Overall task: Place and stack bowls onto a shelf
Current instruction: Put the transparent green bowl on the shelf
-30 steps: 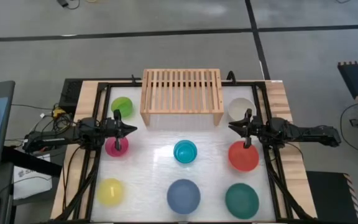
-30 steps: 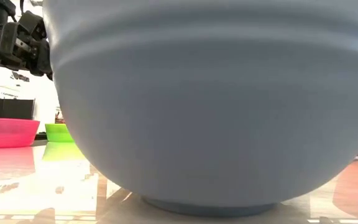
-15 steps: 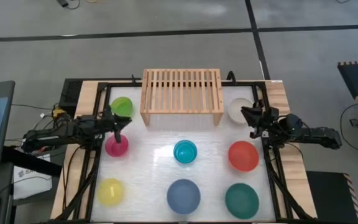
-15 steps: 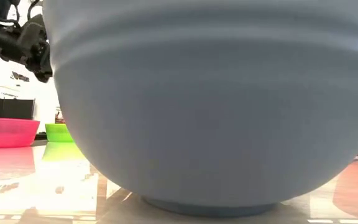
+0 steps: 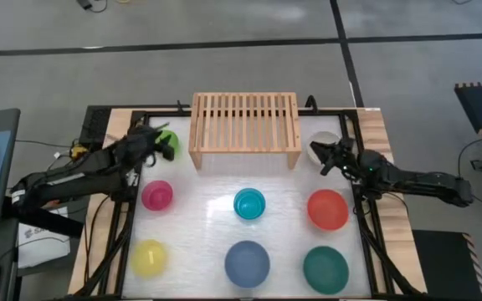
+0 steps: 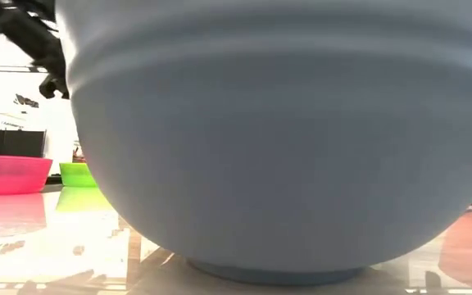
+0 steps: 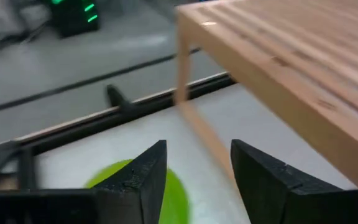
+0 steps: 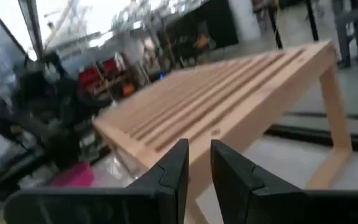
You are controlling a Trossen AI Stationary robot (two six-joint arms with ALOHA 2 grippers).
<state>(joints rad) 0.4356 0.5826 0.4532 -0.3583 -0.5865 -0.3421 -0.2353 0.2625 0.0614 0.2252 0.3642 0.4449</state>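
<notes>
Hovering over the lime green bowl (image 5: 166, 142) just left of the shelf (image 5: 245, 121), the left hand (image 5: 159, 142) had its fingers parted around nothing. Right of the shelf, the right hand (image 5: 318, 153) was above the cream white bowl (image 5: 325, 144), fingers slightly apart, grasping nothing.

Light-wood shelf (image 5: 245, 117), glossy tabletop (image 5: 207, 209)

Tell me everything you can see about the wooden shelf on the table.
The shelf is a low rack of light, bare wood: a top of parallel slats with gaps between them, carried on flat side legs. It stands upright at the far middle of the table, with nothing on top. The lime green bowl lies off its left end and the cream white bowl off its right end. Nothing touches it.
</notes>
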